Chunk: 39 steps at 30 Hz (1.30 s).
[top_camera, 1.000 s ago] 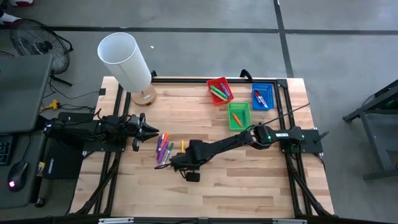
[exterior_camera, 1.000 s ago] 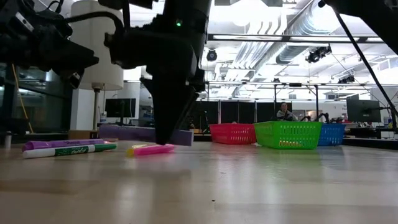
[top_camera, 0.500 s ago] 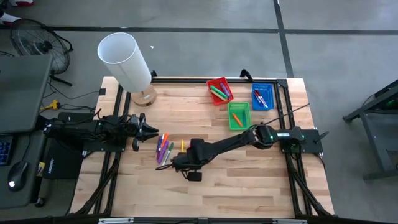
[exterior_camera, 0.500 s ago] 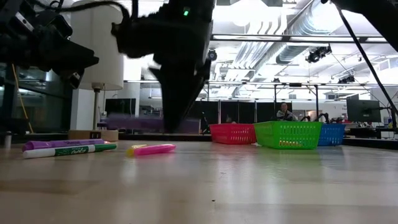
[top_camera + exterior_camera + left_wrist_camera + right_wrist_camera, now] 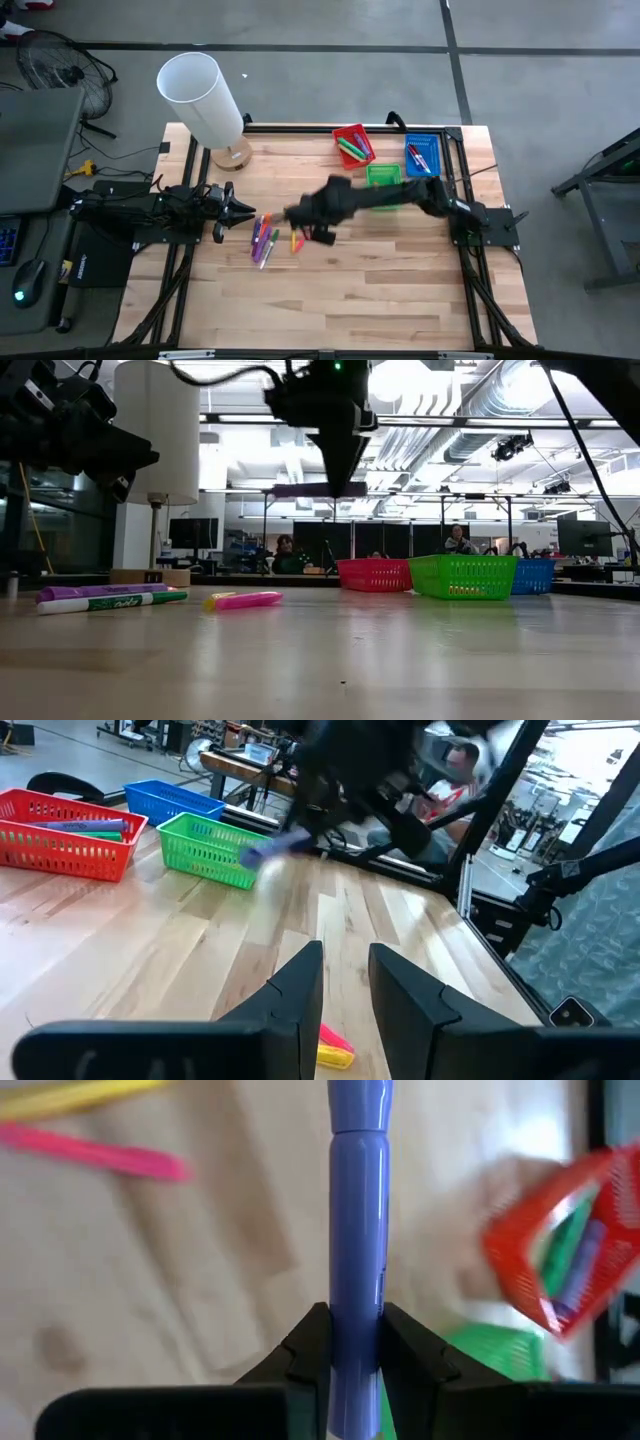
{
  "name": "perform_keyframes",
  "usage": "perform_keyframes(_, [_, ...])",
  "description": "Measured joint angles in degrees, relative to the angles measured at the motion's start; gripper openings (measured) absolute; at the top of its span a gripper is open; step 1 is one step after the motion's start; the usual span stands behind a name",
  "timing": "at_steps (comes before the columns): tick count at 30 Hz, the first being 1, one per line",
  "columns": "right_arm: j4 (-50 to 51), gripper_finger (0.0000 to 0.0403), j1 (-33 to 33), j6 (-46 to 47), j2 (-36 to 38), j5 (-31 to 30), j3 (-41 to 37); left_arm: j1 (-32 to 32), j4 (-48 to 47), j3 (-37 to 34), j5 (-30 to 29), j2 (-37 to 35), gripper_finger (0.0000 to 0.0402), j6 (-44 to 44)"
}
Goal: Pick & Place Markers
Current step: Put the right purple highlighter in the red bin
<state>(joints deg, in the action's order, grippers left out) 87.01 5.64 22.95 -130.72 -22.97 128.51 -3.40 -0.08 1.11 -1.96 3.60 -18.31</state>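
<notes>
My right gripper hangs high above the table's middle, shut on a purple marker. The marker also shows in the right wrist view and, blurred, in the left wrist view. Several more markers lie flat on the wood just in front of my left gripper. That gripper stays at the table's left, level and narrowly open with nothing between its fingers. A pink marker and a yellow marker lie together beside the pile. My right gripper pinches the purple marker's barrel between its two fingers, roughly at mid-length. The fingers slant down from above and lie across the marker. The marker hangs level, lifted well clear of the table.
A red tray, a green tray and a blue tray stand at the far right, each with markers inside. A white lamp stands at the far left corner. Bare wood lies toward the near edge.
My right gripper has risen from the table beside the pile and swung toward the far edge, tipping less steeply. It has carried the purple marker up, so the marker now hangs level, clear of the wood. The other markers have stayed in place.
</notes>
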Motion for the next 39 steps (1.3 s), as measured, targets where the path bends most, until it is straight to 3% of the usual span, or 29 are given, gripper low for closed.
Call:
perform_keyframes(21, [1.5, 0.0057, -31.7, -6.8, 1.3, -0.4, 0.0, 0.0, 0.0, 0.0, 0.0, 0.0, 0.0083, 0.0])
perform_keyframes(29, [0.4, 0.0059, -36.8, -9.4, 0.9, 4.3, -0.3, 0.0, 0.0, 0.0, 0.0, 0.0, 0.0083, 0.0])
perform_keyframes(39, [-12.2, 0.0059, -39.5, -14.5, 0.6, 9.9, -13.7, 0.0, 0.0, 0.0, 0.0, 0.0, 0.0083, 0.0])
